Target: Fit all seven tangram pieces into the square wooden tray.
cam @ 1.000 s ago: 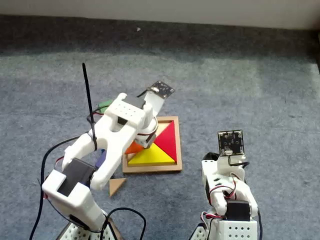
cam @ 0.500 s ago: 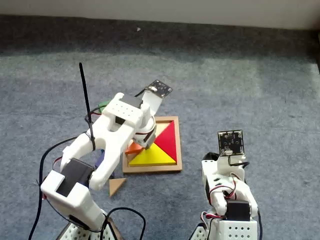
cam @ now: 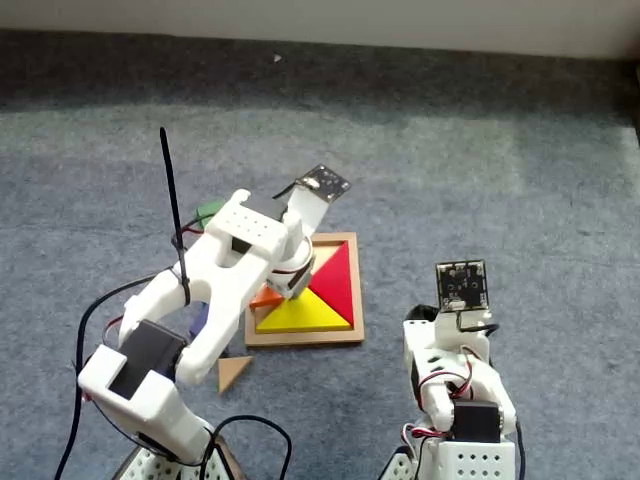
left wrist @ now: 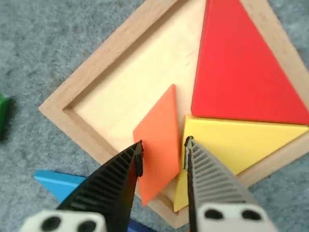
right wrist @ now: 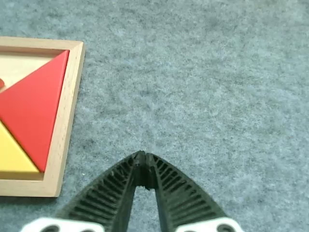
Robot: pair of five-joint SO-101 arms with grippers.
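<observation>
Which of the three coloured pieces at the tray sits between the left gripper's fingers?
The orange piece: the left gripper grips it, while the red triangle and yellow triangle lie free in the tray.

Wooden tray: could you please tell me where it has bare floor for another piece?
Bare floor lies in the tray corner bordered by its rim, the red triangle and the orange piece. Along the yellow triangle, where the left jaws hold the orange piece, it is crowded.

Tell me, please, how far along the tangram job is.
Done: red triangle and yellow triangle lie in the tray. In hand: the left gripper grips the orange piece, one end over the tray's rim. Left, at least: green piece, blue piece and tan triangle lie on the carpet.
</observation>
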